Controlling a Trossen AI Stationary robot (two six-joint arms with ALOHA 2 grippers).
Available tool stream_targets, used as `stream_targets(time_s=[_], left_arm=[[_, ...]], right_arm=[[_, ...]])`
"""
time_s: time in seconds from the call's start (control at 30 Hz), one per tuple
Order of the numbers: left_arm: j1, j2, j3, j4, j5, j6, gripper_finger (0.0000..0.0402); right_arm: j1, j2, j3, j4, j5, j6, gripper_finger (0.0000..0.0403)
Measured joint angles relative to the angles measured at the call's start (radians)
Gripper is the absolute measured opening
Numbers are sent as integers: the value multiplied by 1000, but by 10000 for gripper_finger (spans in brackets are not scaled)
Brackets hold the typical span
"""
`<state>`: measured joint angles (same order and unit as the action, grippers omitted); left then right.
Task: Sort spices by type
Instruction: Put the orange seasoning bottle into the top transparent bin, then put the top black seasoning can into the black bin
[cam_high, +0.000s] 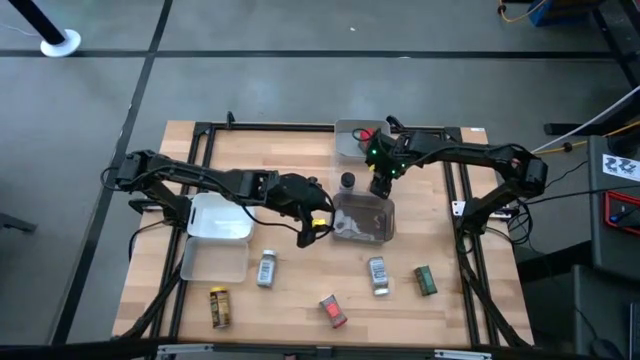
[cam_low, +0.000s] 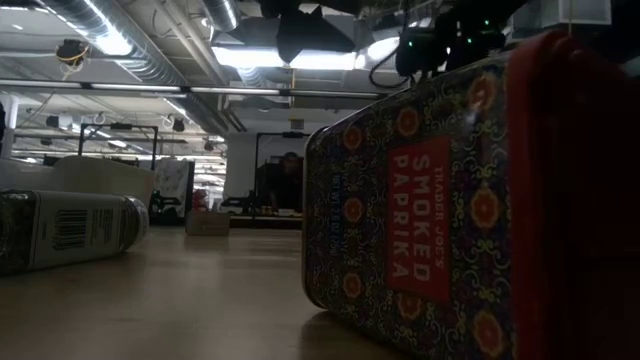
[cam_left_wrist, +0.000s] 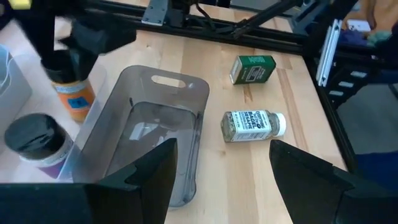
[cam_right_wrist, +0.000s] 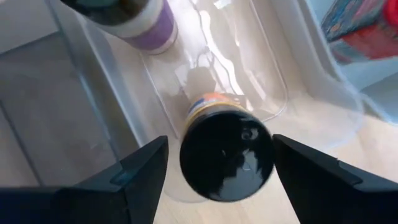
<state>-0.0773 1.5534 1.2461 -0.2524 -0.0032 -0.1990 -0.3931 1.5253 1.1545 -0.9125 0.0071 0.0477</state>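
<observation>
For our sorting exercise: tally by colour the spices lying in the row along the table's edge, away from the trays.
Silver jars: 2
Yellow jar: 1
Red box: 1
Green tin: 1
Total: 5

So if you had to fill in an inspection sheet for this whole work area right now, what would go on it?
Surface: wooden table in a black frame; no spills seen.
Job's things: red box, green tin, grey jars and yellow jar lie scattered along the lower edge in the high view. An orange-labelled jar and a purple-labelled jar stand by the grey tray.
Clutter: pale trays on the left.
Grippers: left gripper is open and empty, beside the grey tray. Right gripper is open around the orange-labelled jar, not squeezing it.
Cables: loose cables off the table's right side.
Surroundings: grey floor.
</observation>
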Motion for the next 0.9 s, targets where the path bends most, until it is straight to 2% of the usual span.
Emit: stream_targets(time_s=[0.17, 0.37, 0.6, 0.67, 0.73, 0.9], left_arm=[[34, -30, 0, -20, -2, -47, 239], [58, -109, 0, -152, -4, -51, 239], [-33, -154, 0, -320, -20, -72, 239], [-64, -154, 0, -366, -79, -87, 239], [-87, -154, 0, -428, -183, -124, 239], [-83, -154, 0, -595, -413, -232, 239]], right_arm=[[0, 0, 104, -70, 1, -3, 285], [0, 0, 227, -167, 2, -4, 285], [1, -2, 334, -255, 3, -3, 285], [1, -2, 352, -271, 2, -1, 285], [6, -3, 364, -272, 1, 13, 285], [56, -19, 373, -266, 10, 35, 285]])
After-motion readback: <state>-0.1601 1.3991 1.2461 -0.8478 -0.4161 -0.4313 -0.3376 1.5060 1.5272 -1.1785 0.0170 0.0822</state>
